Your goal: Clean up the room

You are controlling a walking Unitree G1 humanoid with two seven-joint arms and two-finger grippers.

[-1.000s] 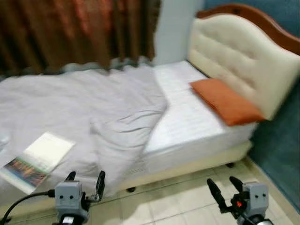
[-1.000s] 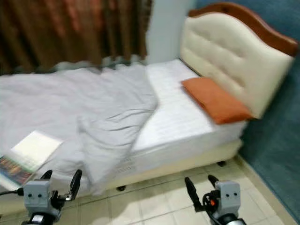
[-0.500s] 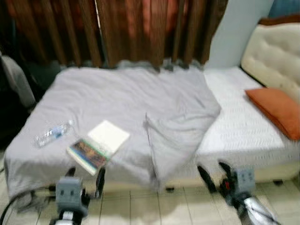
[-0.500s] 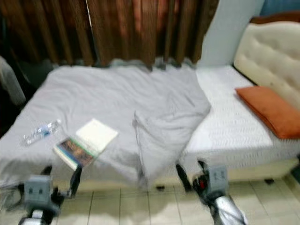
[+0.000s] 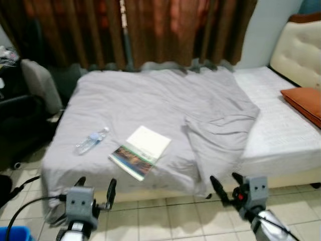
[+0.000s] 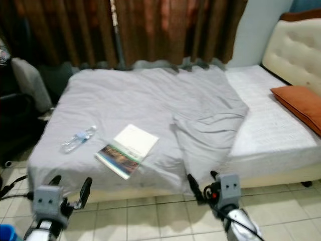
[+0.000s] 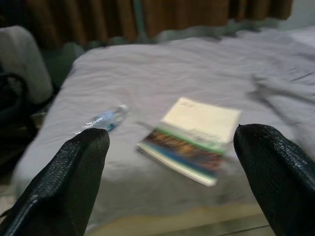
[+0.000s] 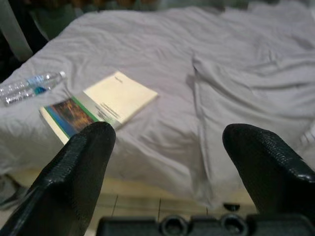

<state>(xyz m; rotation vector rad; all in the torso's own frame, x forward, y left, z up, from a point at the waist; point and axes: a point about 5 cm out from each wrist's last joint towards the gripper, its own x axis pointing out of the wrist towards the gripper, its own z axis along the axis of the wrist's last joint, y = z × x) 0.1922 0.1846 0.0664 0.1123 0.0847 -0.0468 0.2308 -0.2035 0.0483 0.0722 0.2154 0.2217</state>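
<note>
Bottle (image 5: 92, 141) & book (image 5: 141, 158) on bed (image 5: 150, 100)

Setting: a bedroom in a home.
Bed (image 5: 281, 125): white mattress, partly under a rumpled grey blanket (image 5: 150, 105).
Headboard (image 5: 301, 50): cream, tufted, wood-trimmed.
Pillow (image 5: 306, 100): orange, beside the headboard.
Curtains (image 5: 150, 30): brown, hanging behind the bed.
Floor (image 5: 165, 221): pale tiles.

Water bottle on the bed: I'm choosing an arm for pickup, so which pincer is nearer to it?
Left. The left pincer hangs open before the bed's edge, just below the water bottle. The right pincer, also open, is farther along, past the book.
</note>
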